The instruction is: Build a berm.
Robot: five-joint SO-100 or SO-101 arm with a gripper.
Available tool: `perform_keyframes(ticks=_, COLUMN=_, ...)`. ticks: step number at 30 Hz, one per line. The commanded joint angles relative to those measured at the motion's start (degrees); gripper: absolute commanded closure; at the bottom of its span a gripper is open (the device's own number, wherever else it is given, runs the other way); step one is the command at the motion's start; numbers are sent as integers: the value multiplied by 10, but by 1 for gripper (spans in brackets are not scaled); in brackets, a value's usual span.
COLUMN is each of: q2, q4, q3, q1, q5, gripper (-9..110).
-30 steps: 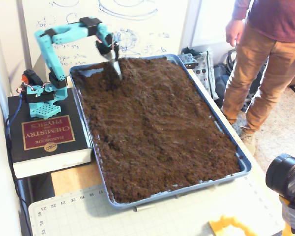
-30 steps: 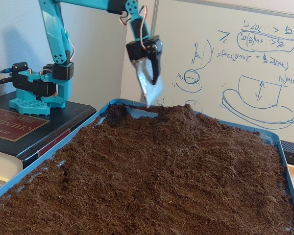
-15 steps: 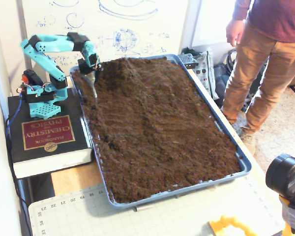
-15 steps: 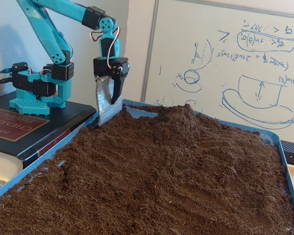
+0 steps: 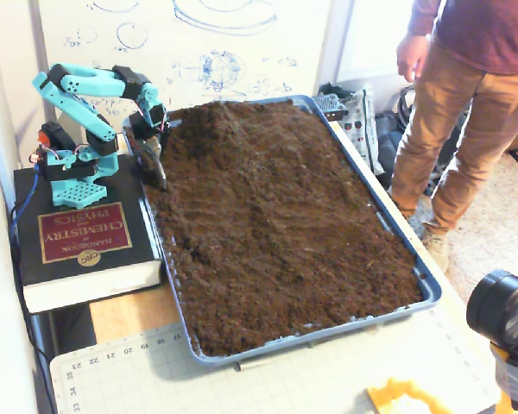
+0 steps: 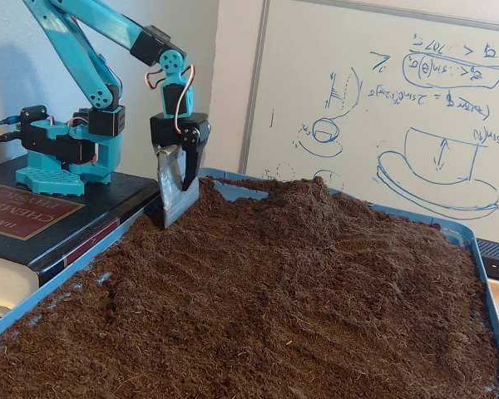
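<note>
Teal two-finger gripper clamped on flat grey metal scoop blade, tip pressed into soil at blue tray edge. Dark brown soil berm heaped at tray's far end, rightward from gripper.

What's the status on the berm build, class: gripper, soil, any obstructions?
Gripper down at the tray's near-arm edge, metal blade tip in soil; open or shut unclear. Berm mounded at the whiteboard end. Nothing blocking; person stands beside the tray.
</note>
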Motion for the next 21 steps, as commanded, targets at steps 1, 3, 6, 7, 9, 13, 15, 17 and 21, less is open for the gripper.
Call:
perform_keyframes(ticks=1, q2=18, q4=-19, q3=4, q1=-4, q5=-5, gripper=101)
perform_keyframes(ticks=3, q2=14, q4=-19, q3=15, q1=-5, q5=-9, gripper=101)
perform_keyframes(ticks=6, q2=-11, q4=-19, q3=25, q1=-5, q5=-25, gripper=101)
perform_keyframes(ticks=7, q2=-21, q4=-19, q3=25, q1=-4, q5=-33, gripper=101)
perform_keyframes(ticks=9, q2=-34, q4=-25, q3=21, q1=1, q5=-41, gripper=101)
perform_keyframes(ticks=13, q2=-62, q4=-26, q3=0, q1=3, q5=-43, gripper=101)
perform_keyframes(ticks=15, q2=-87, q4=-26, q3=-21, q1=4, q5=-43, gripper=101)
perform_keyframes(ticks=17, q2=-117, q4=-26, q3=-48, q1=4, q5=-43, gripper=101)
perform_keyframes(ticks=21, q2=-171, q4=-26, q3=-113, q1=19, q5=-40, gripper=101)
